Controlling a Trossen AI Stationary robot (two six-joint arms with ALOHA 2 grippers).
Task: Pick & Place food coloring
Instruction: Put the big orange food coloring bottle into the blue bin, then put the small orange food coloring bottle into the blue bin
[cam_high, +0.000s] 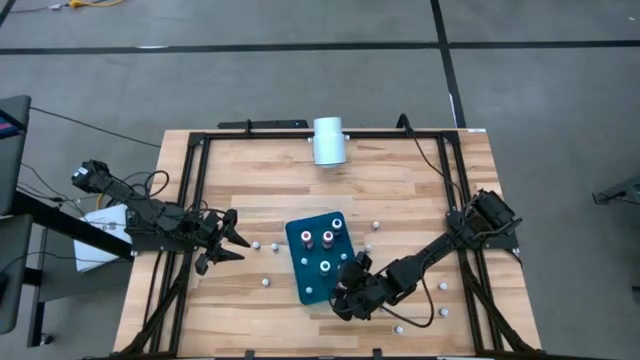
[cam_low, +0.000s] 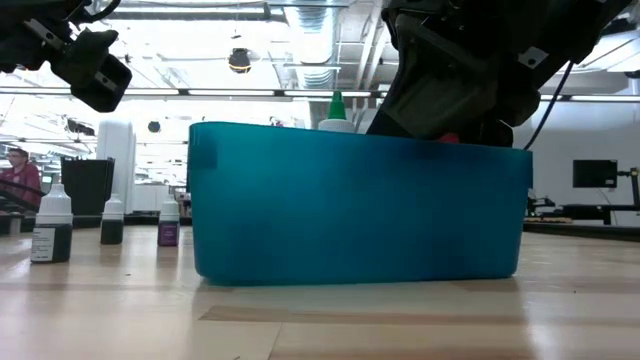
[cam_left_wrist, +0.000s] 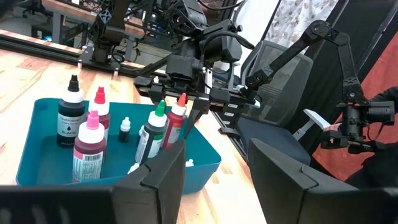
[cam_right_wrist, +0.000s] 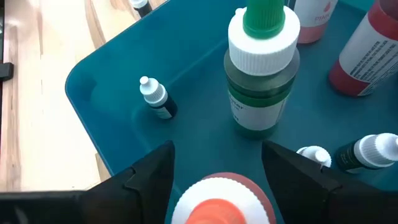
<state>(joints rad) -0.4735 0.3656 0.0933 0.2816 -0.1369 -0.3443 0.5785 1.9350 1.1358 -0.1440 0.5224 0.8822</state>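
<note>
Orange-red-capped food coloring bottle (cam_right_wrist: 222, 202) stands upright in the teal plastic tray (cam_high: 300, 275), directly between the right gripper (cam_high: 347, 287) fingers (cam_right_wrist: 149, 174), which are spread wide with clear gaps either side, not clamping it. Just past it: green-capped bottle (cam_right_wrist: 261, 74), tiny white-capped dropper (cam_right_wrist: 155, 96), more bottles near the tray's far end. Left gripper (cam_high: 225, 240) hovers apart from the tray, half spread, holding nothing. Small whitish bottles (cam_high: 266, 283) lie scattered on the table. Red-capped bottle's body is cut off in the wrist view; the low view hides tray contents behind the wall. Pale wood-plank table (cam_high: 250, 170), white cylinder (cam_high: 328, 141) at the far edge, grey floor beyond.
</note>
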